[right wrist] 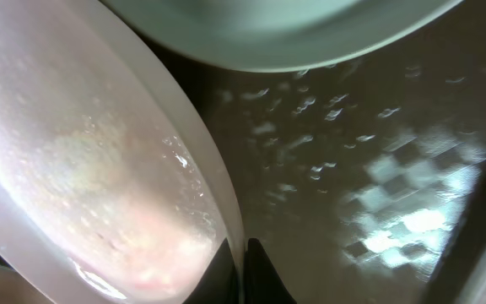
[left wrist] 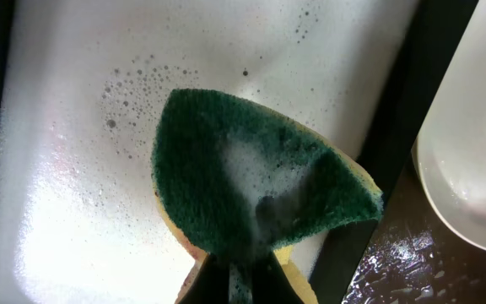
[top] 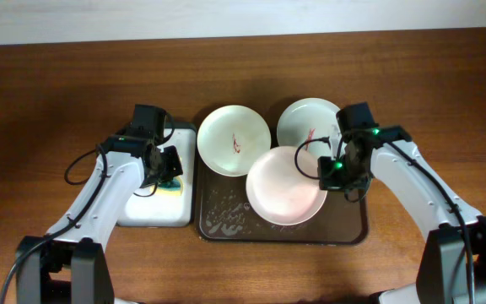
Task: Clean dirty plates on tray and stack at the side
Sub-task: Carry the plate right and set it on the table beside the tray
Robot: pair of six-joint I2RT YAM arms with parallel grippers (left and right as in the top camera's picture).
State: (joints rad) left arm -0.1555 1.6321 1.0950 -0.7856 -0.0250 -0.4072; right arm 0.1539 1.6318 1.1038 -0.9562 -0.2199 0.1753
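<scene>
The dark brown tray (top: 226, 221) holds three plates. A white plate (top: 233, 140) with a red smear sits at its back left. The pale mint plate (top: 306, 121) with a red smear sits at the back right. My right gripper (top: 336, 173) is shut on the right rim of a wet white plate (top: 283, 186), which looks pinkish and soapy in the right wrist view (right wrist: 74, 186). My left gripper (top: 169, 173) is shut on a green and yellow sponge (left wrist: 251, 181) over the small tray with white inside (top: 154, 211).
Soap suds and water drops lie on the brown tray's base (top: 226, 215) and in the small tray (left wrist: 83, 169). Wooden table (top: 57, 93) surrounds both trays.
</scene>
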